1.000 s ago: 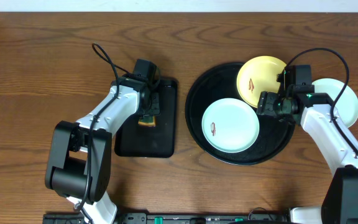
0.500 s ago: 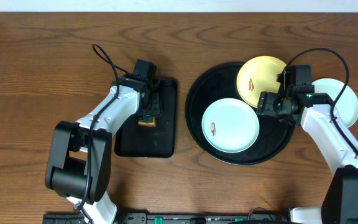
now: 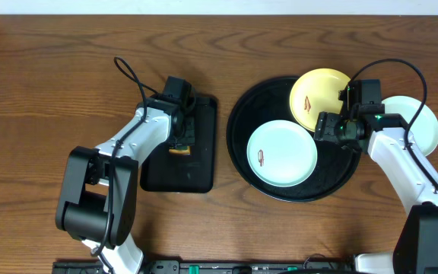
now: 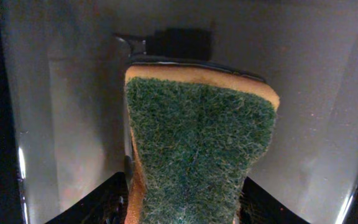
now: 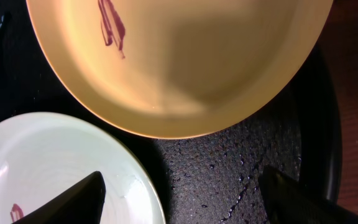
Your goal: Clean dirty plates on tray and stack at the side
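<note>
Pinching the sponge (image 4: 197, 143) above the small rectangular tray (image 3: 204, 171), my left end effector (image 3: 181, 135) stood half closed on it: the fetch-the-cleaner step. My right end effector (image 5: 180, 190) hung wide open and empty over the round tray (image 3: 238, 129), between its smeared yellow plate (image 3: 318, 95) and smeared mint plate (image 3: 281, 154); a third plate (image 3: 426, 125) lay on the worktop (image 3: 52, 76) beside. Next, I judged, the sponge needed carrying to a smear.

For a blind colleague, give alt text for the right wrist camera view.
A round yellow plate with a reddish-brown smear fills the top, a smeared pale mint plate the lower left, both on a glossy black tray. The open, empty right gripper frames the bottom corners.
</note>
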`<act>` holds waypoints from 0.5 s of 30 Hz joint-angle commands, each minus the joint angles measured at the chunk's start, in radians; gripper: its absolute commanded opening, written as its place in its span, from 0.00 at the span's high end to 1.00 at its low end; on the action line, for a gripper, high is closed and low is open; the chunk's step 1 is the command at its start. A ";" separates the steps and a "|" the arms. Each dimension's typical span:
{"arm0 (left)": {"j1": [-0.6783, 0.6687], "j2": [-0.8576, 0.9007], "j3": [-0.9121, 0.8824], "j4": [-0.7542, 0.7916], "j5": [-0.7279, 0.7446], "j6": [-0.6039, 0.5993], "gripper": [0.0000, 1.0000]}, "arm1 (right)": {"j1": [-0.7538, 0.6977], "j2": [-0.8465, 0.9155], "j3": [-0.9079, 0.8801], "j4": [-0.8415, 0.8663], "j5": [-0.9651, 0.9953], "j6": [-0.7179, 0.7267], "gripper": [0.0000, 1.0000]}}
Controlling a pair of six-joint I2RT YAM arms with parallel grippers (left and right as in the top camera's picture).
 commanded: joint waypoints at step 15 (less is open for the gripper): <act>0.004 -0.006 0.009 0.015 -0.023 -0.002 0.50 | -0.010 0.010 -0.004 0.001 -0.001 -0.002 0.22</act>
